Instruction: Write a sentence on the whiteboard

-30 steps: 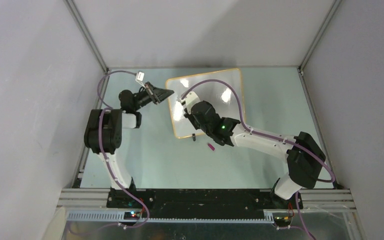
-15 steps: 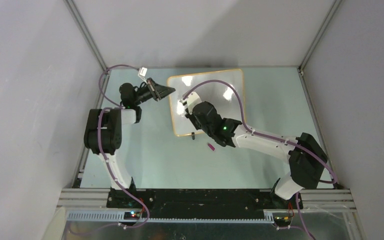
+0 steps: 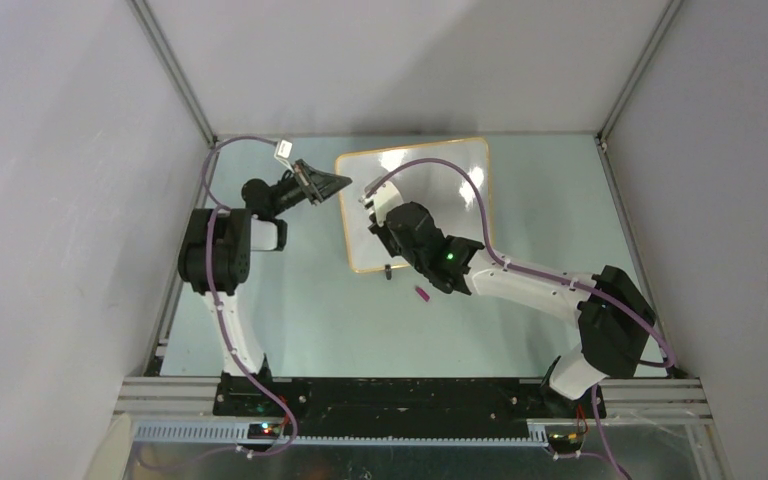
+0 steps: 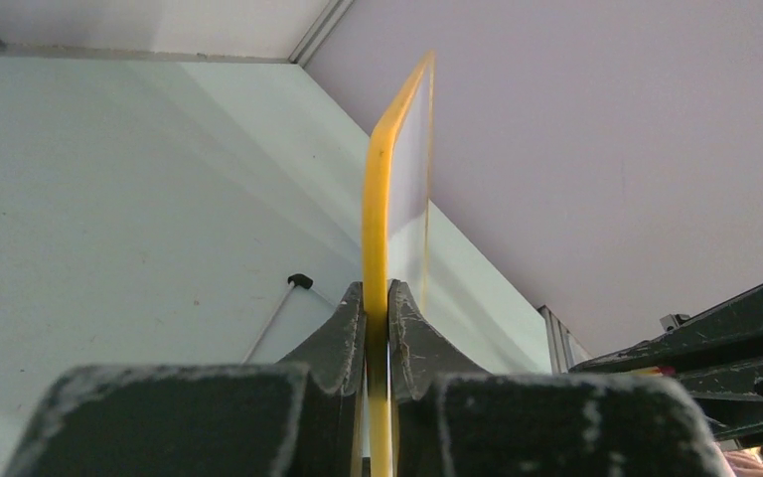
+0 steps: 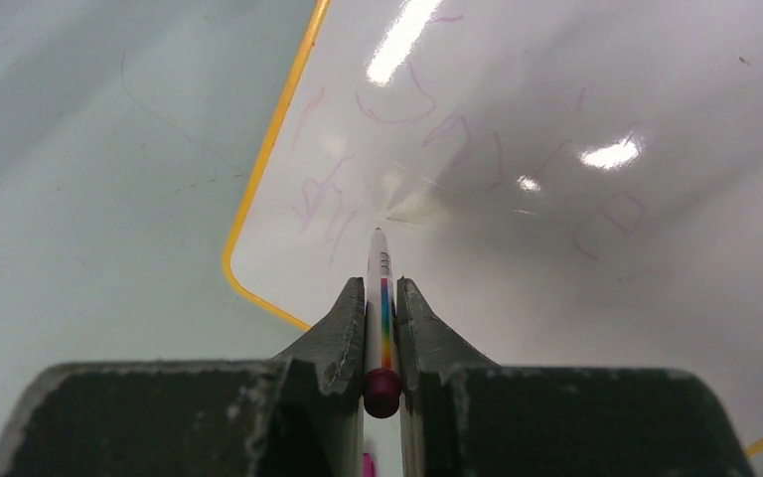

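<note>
L hand (image 3: pixel 338 183), top view: shut on the left rim of the whiteboard (image 3: pixel 430 200), near its far corner. Board sits mid-tabletop (image 3: pixel 290 320), far edge close to the back wall (image 3: pixel 410 60), right edge well apart from the side rail. L arm is folded, elbow up near the left wall, forearm reaching right. R arm stretches diagonally from its base, forearm low, R hand (image 3: pixel 380 222) over the board's left half. Small magenta piece (image 3: pixel 423 294) lies on the tabletop just past the board's near edge, beside the R forearm. A black clip foot (image 3: pixel 388 270) sits at that edge.

L wrist view: L hand (image 4: pixel 378 298) pinches the whiteboard (image 4: pixel 378 199) edge-on, worn dark fingers tight on both faces of the thin orange-yellow frame, rounded corner at top. Pale matte tabletop (image 4: pixel 109 199) lies to the left.

R wrist view: R hand (image 5: pixel 381 288) is closed on a slim white marker (image 5: pixel 381 268) w/ rainbow stripe and dark-red butt end, tip aimed at the glossy whiteboard (image 5: pixel 556 248). Can't tell if the tip touches. Faint purple strokes (image 5: pixel 407 109) mark the surface, w/ lamp glare. The frame's rounded near-left corner is just left of the fingers, tabletop (image 5: pixel 89 149) beyond it.
</note>
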Controlling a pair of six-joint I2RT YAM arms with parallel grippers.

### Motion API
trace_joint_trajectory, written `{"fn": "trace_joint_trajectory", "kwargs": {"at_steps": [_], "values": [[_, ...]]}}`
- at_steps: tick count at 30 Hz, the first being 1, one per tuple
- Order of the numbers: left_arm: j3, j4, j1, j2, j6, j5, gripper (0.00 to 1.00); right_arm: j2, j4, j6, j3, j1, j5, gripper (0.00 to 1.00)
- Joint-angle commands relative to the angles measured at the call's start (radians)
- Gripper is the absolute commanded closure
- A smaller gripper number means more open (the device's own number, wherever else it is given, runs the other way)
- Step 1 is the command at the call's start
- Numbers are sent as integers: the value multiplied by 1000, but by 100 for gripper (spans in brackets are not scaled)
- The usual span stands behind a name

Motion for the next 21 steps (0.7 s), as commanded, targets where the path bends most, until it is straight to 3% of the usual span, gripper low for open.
{"fn": "trace_joint_trajectory", "kwargs": {"at_steps": [1, 21], "values": [[-5, 68, -20, 32, 12, 58, 100, -19, 70, -24, -2, 5, 19, 100], [-3, 16, -20, 18, 50, 49, 100, 9, 44, -17, -1, 11, 39, 100]]}}
